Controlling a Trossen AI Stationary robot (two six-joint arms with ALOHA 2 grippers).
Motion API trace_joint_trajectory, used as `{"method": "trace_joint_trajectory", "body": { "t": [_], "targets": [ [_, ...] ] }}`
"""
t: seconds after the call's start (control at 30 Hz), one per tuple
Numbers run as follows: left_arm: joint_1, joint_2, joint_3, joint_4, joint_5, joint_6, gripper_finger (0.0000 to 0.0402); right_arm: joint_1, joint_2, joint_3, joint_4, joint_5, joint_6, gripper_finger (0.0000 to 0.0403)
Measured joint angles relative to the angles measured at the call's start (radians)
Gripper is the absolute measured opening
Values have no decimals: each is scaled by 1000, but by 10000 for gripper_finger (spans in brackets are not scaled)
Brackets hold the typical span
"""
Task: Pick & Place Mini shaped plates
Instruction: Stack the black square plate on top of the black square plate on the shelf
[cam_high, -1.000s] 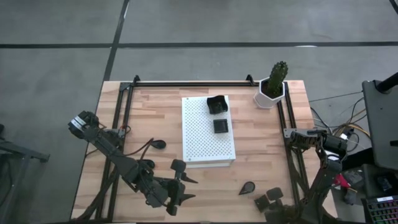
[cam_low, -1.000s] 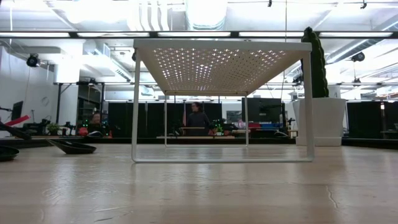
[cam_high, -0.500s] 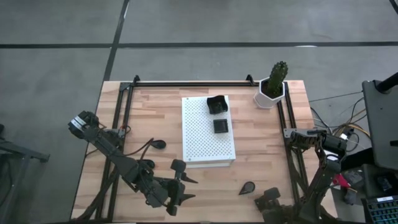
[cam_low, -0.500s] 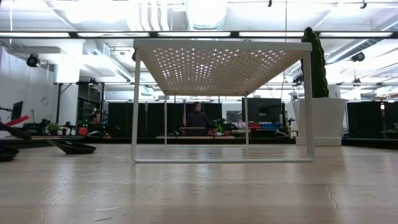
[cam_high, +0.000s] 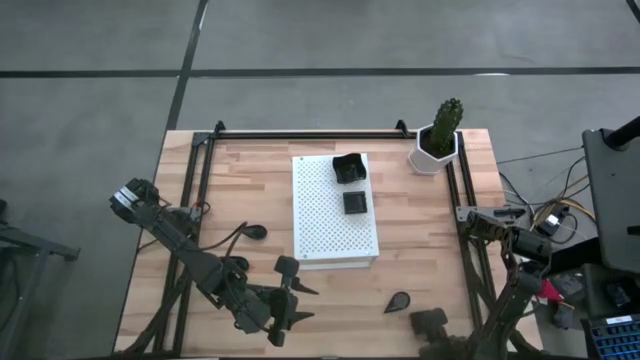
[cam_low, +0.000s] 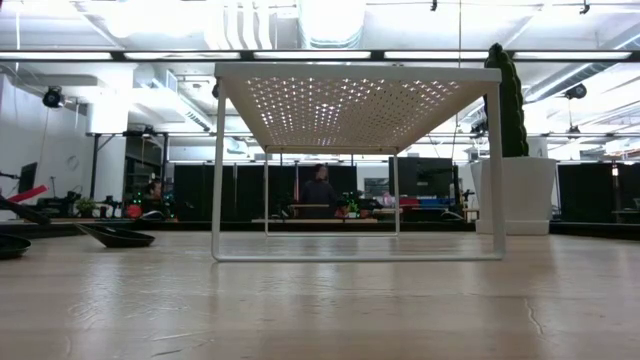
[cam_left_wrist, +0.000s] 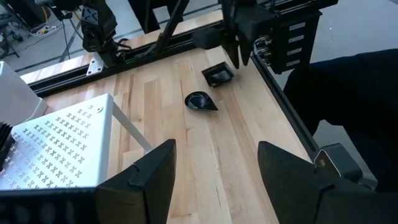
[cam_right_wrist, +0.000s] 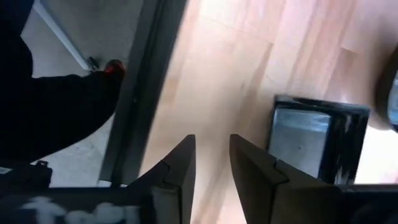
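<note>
Two mini shaped plates (cam_high: 348, 168) (cam_high: 354, 203) lie on the white perforated board (cam_high: 330, 235). A teardrop plate (cam_high: 397, 302) (cam_left_wrist: 200, 101) and a leaf-shaped one (cam_high: 255, 232) rest on the table. A square plate (cam_right_wrist: 314, 143) (cam_left_wrist: 218, 75) lies flat near the near right corner. My right gripper (cam_right_wrist: 211, 168) (cam_high: 430, 322) points down just beside it, narrowly open with bare wood between its fingers. My left gripper (cam_left_wrist: 214, 186) hangs wide open above the near left part of the table (cam_high: 285, 318), holding nothing. My right gripper: one finger (cam_right_wrist: 258, 171) stands right at the square plate's near rim (cam_right_wrist: 277, 140), coming from above. I cannot tell whether it touches the rim. The plate lies flat on the table outside the gap between the fingers.
A white hexagonal pot with a cactus (cam_high: 437, 140) stands at the far right corner. Black rails (cam_high: 465, 250) run along the table's left, right and far sides. Two dark plates (cam_low: 115, 237) (cam_low: 10, 243) show at the left in the low view. People sit in the room beyond.
My right gripper has sunk toward the table by the square plate near the near right corner. In the high view it now covers that plate, which showed beside it before. The plates and my left arm have kept still.
</note>
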Motion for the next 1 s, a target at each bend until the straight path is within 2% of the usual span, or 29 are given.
{"method": "trace_joint_trajectory", "body": {
  "t": [0.23,0.4,1.0],
  "targets": [
    [0,0,-1,1,0,0,220,0,-13,26,-62,25,2,90],
    [0,0,-1,1,0,0,220,0,-13,24,-73,88,27,84],
    [0,0,-2,1,0,-1,220,-17,-2,-15,-79,103,57,68]
  ]
}}
